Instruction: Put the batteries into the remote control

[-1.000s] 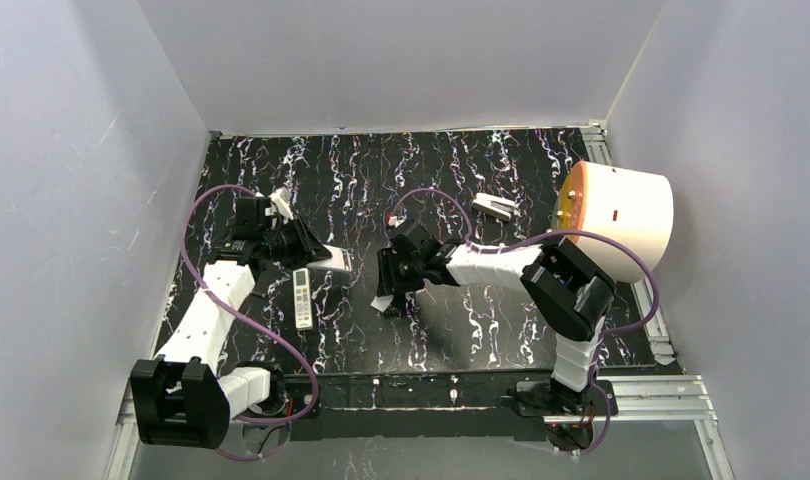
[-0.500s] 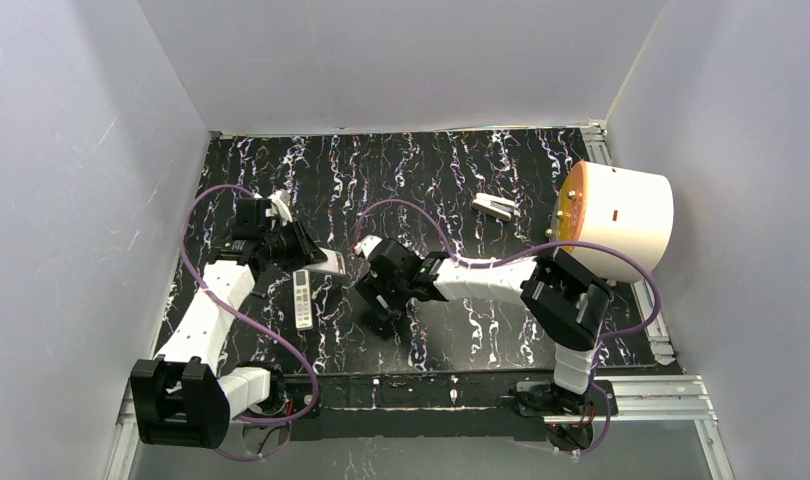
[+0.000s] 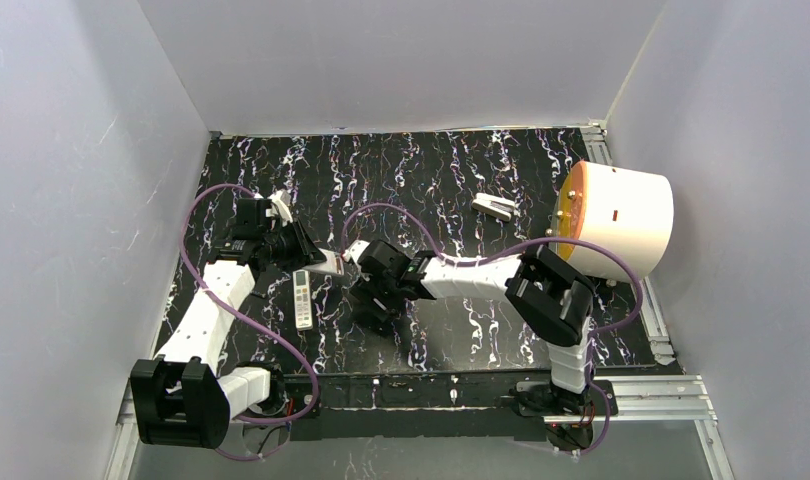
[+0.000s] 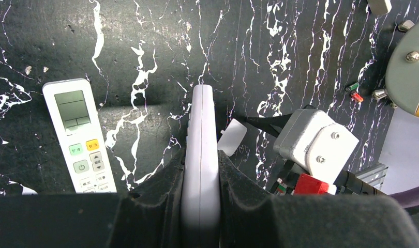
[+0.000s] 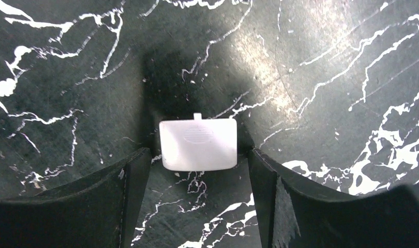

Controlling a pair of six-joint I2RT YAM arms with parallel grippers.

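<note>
My left gripper (image 3: 308, 254) is shut on a white remote (image 4: 201, 150), held on its long edge well above the mat; it also shows in the top view (image 3: 328, 263). My right gripper (image 5: 197, 157) is open, low over the mat. A small white battery cover (image 5: 198, 144) lies flat between its fingertips, beside the held remote in the left wrist view (image 4: 232, 137). Two tiny slim pieces, one green-tipped and one red-tipped (image 4: 356, 96), lie on the mat by the drum; they look like the batteries.
A second white remote (image 3: 302, 298) lies face up to the left of the held one (image 4: 79, 135). A big white drum with an orange face (image 3: 621, 218) stands at the right. A small white piece (image 3: 493, 207) lies at the back.
My right gripper has turned above the mat, close to the remote in my left gripper. The left gripper has barely moved.
</note>
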